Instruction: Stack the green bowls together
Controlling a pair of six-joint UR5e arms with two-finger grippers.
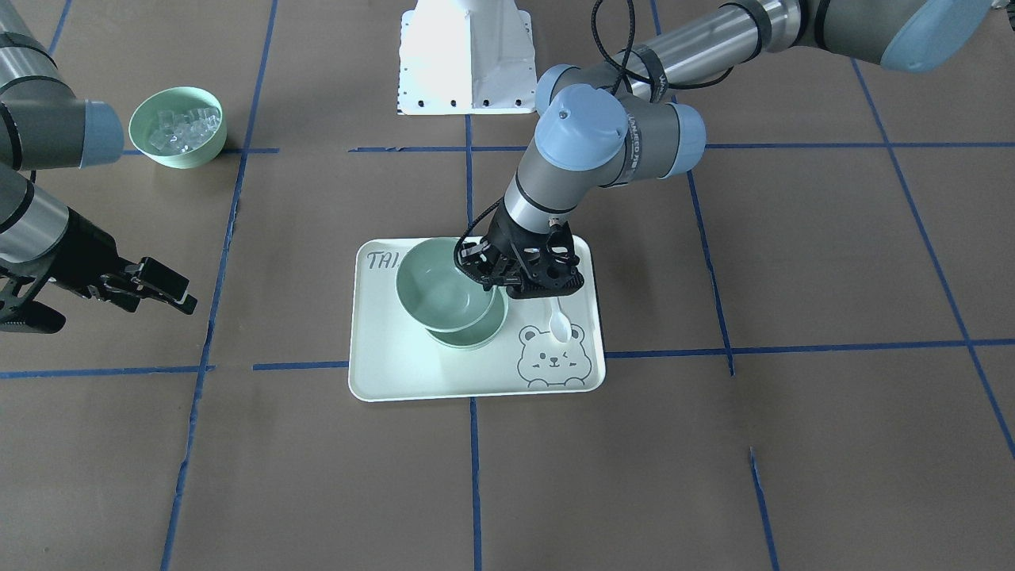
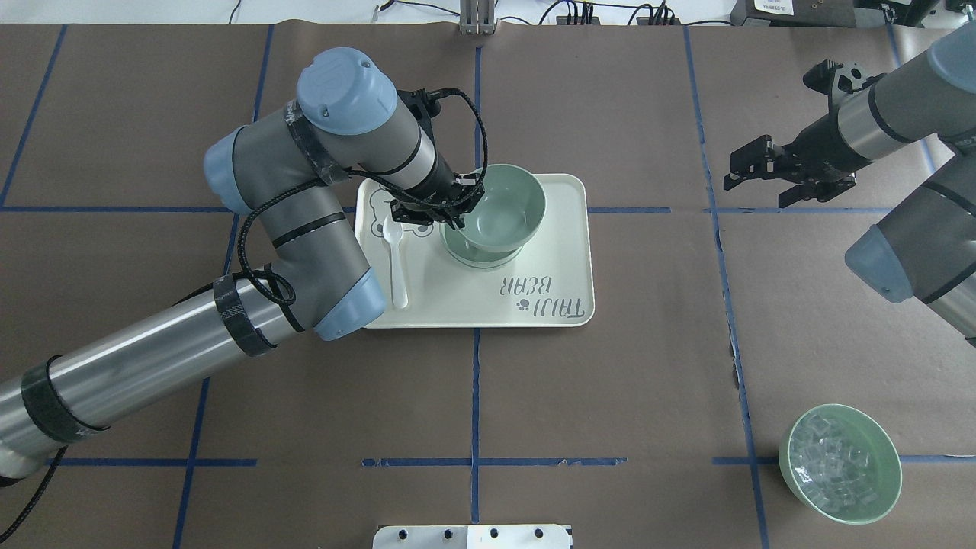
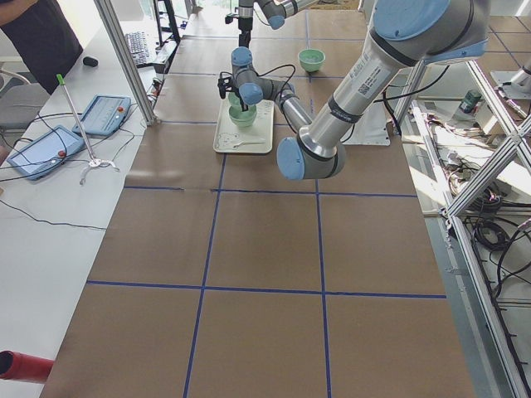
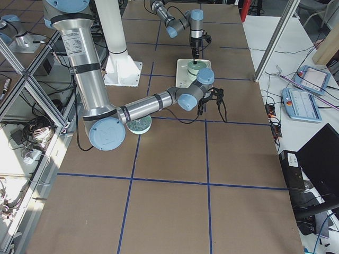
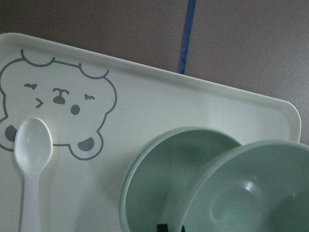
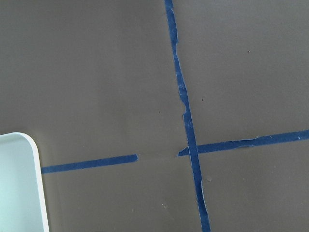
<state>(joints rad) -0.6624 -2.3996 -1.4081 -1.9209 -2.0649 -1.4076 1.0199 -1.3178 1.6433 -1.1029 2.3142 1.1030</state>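
Over tray [image 1: 396,373], left fingers [image 1: 511,285] clamped on rim of tilted upper bowl [image 1: 440,289], lower bowl [image 1: 476,337] beneath

A robotics lab: the brown-papered table [image 3: 265,332] carries a blue tape grid [image 3: 321,249]; beside it stand aluminium frame struts [image 3: 123,54], teach pendants [image 3: 101,114] and loose cables [image 3: 498,236].

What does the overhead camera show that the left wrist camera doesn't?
Only overhead: the right gripper off to one side, the bowl of clear cubes and the TAIJI BEAR lettering. Only left wrist: most of the bear face, which the left arm partly hides overhead. Both: the tray, the white spoon, and the raised green bowl over the lower green bowl.
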